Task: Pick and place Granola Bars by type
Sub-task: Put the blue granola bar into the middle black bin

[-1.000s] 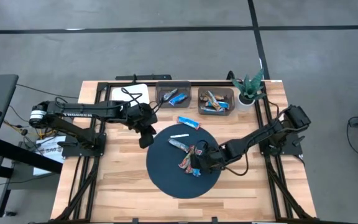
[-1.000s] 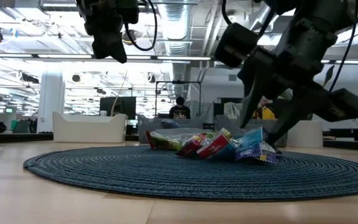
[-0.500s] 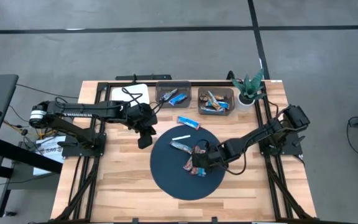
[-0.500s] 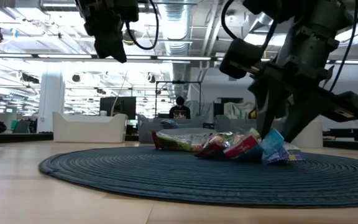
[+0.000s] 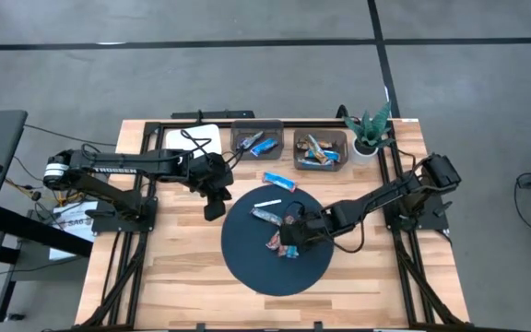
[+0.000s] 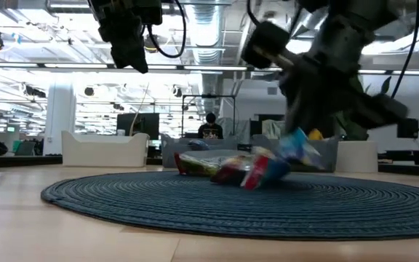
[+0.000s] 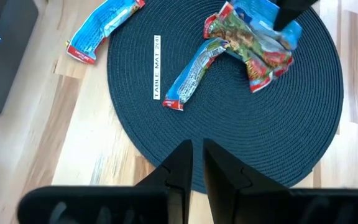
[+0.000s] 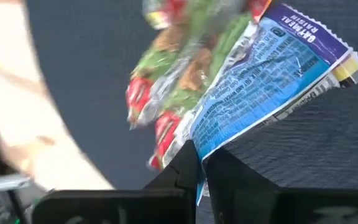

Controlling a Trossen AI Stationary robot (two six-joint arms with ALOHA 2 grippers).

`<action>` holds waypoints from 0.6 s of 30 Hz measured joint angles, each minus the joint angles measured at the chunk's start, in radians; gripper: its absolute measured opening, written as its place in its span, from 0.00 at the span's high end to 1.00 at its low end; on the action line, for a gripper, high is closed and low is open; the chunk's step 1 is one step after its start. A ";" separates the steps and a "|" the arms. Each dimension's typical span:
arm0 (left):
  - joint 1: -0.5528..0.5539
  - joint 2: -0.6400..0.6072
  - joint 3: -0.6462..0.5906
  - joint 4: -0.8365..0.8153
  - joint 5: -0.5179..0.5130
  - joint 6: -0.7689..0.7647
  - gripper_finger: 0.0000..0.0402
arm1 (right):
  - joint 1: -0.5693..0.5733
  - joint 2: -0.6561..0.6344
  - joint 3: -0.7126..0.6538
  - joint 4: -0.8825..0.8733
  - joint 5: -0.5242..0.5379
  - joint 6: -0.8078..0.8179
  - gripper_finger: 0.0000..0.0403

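Observation:
Several Granola Bars lie on the round dark mat: a blue-white one alone, and a green-and-red heap beside my right gripper. That gripper is shut on a blue bar, which the low view shows raised over the heap. Another blue bar lies on the wood just beyond the mat's far edge. My left gripper hangs shut and holding nothing above the mat's left rim, fingers pointing down. My right gripper pinches the blue bar's wrapper at one end between its two fingers. It comes in from the table's right, slanting down. The bar sticks out beyond the fingertips, tilted and lifted off the mat, next to the green-and-red bars.
A thin white strip lies on the mat's far part. Two bins holding bars stand at the far edge, with a potted plant to their right and a white pad to their left.
My right gripper has shut on the blue bar and raised it from the mat, moving a little toward the table's left. The heap of bars has been nudged along with it, and the mat has shifted slightly.

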 joint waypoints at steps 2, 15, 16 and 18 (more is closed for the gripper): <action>0.000 0.000 0.000 0.000 0.001 0.000 0.93 | -0.013 -0.014 0.023 -0.026 -0.014 -0.033 0.98; 0.000 0.000 0.000 -0.007 0.001 -0.013 0.93 | -0.219 -0.149 0.255 -0.231 0.033 -0.525 0.99; 0.000 0.000 0.000 -0.006 0.001 -0.021 0.93 | -0.250 -0.147 0.276 -0.231 0.032 -0.586 0.99; 0.000 0.000 0.000 -0.005 0.001 -0.041 0.93 | -0.318 -0.146 0.308 -0.259 0.020 -0.728 0.99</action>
